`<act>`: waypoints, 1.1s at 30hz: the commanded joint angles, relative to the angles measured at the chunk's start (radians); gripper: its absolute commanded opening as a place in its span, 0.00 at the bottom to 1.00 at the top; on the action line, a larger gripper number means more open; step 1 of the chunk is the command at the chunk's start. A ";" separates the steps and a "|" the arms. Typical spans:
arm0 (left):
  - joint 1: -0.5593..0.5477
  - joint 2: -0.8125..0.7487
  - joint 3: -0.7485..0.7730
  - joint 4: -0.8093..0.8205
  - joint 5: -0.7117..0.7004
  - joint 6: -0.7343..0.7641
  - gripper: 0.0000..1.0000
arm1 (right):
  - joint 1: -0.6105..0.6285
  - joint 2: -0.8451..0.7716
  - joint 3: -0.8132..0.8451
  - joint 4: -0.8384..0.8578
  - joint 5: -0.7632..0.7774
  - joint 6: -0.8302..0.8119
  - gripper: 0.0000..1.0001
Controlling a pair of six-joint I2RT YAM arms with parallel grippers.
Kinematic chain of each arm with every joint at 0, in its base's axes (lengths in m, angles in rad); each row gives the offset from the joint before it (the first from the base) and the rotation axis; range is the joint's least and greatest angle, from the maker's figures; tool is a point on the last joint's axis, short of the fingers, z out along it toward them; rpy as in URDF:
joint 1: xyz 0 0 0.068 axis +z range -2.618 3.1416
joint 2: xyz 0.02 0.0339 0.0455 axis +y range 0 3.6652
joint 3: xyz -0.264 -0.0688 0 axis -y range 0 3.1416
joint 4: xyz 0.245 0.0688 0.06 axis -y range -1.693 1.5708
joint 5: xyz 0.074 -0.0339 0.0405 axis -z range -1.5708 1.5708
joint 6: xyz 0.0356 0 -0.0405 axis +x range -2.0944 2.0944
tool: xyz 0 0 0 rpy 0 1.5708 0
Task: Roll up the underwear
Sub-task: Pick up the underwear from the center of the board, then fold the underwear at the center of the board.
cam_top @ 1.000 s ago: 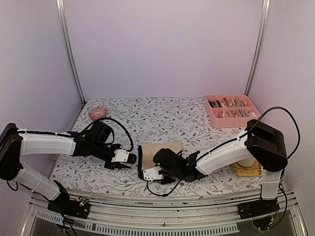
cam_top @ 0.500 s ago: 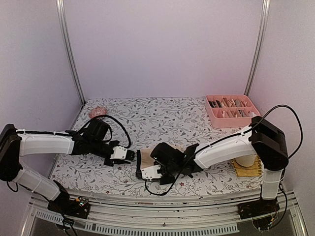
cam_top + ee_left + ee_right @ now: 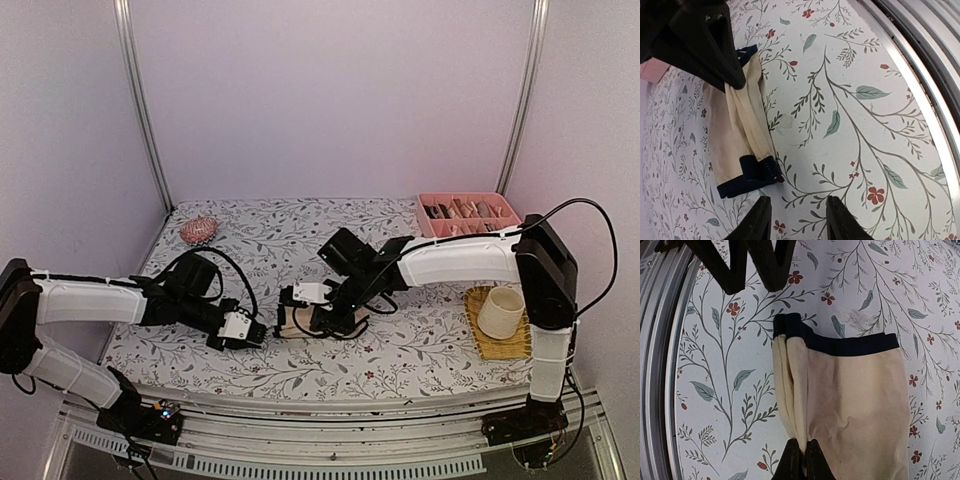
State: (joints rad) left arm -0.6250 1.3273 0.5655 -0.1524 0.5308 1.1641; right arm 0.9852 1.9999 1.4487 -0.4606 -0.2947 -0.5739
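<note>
Overhead: swinging the right gripper (image 3: 300, 305) from the near side round to the far side of the beige underwear (image 3: 288, 323), drawing what was lying spread out into a narrow fold in the middle of the flowered tablecloth (image 3: 420, 350); keeping the left gripper (image 3: 247, 331) still, just beside the cloth.

Left wrist: standing part-open over bare tablecloth, holding nothing, black hem lying just ahead.

Right wrist: pinching tight on a doubled beige edge, probably beginning the roll, not finishing it.
</note>
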 commanded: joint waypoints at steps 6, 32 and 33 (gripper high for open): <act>-0.007 0.025 0.012 0.119 -0.028 -0.072 0.45 | -0.074 0.121 0.187 -0.168 -0.130 0.047 0.02; 0.034 0.213 0.157 0.218 -0.106 -0.226 0.40 | -0.163 0.266 0.343 -0.160 -0.153 0.021 0.02; 0.034 0.220 0.163 0.219 -0.107 -0.228 0.40 | -0.164 0.269 0.344 -0.155 -0.152 0.020 0.02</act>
State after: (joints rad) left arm -0.6037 1.5192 0.6907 0.0395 0.4366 0.9703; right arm 0.8234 2.2444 1.7618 -0.6350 -0.4229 -0.5400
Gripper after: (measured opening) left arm 0.400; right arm 0.024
